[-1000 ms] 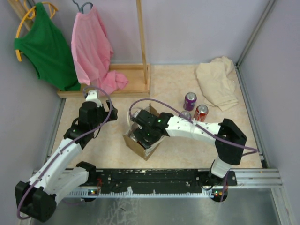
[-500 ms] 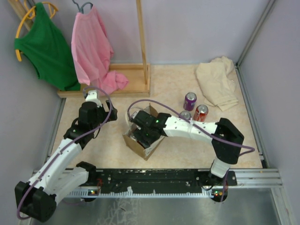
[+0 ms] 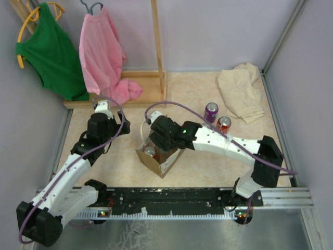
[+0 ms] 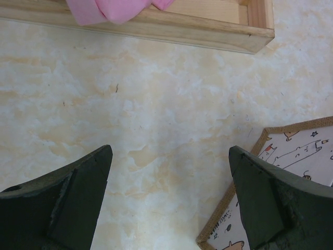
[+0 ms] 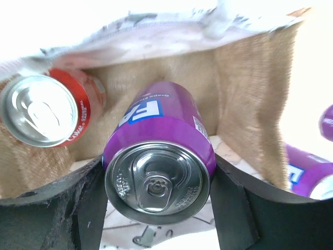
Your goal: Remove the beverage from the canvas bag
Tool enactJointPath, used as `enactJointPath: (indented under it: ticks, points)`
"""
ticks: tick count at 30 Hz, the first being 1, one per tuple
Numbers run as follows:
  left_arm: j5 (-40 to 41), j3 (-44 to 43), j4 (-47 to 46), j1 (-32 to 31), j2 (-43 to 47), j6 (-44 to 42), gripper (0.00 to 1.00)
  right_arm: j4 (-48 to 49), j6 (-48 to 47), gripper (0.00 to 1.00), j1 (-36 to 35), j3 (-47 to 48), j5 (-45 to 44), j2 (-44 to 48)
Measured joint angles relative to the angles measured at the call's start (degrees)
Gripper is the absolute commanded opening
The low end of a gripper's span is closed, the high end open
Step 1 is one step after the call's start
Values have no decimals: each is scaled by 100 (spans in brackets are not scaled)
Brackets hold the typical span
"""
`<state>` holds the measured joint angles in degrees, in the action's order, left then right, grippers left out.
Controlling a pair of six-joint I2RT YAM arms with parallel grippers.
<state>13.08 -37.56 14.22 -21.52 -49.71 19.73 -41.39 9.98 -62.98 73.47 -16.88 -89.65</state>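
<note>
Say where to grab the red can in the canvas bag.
Take the red can across its side wall below the rim, coming down through the mouth of the canvas bag. Its lid faces up and it sits in a corner, so likely squeeze across the sides free of cloth once the purple can is out.

Top cam: soft, even overhead light, faint shadows, dull sheen on brushed-metal strip [image 3: 156, 234] at 6 o'clock. Left wrist cam: cream marbled tabletop [image 4: 156, 114] sharp, evenly lit. Right wrist cam: bkgd blown white at 12 o'clock; glare on lid of purple aluminium can [image 5: 158, 161], ctr; red can w/ silver top [image 5: 44, 112], 9 o'clock, slightly soft.
</note>
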Motion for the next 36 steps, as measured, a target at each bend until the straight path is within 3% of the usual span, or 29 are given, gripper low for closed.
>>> enactJointPath:
  ticks: [15, 25, 31, 36]
  points:
    - [26, 0, 0, 0, 2, 0, 100, 219, -540, 0, 133, 1869, -1287, 348]
    - [26, 4, 0, 0, 2, 0, 100, 87, -431, 0, 1851, 2955, -1513, 162]
    - [35, 4, -4, 0, 0, -2, 100, -551, -70, 0, 2879, 3694, -955, -612]
    - [33, 4, -9, 0, -52, -2, 100, -916, 120, 0, 3178, 3694, -413, -1296]
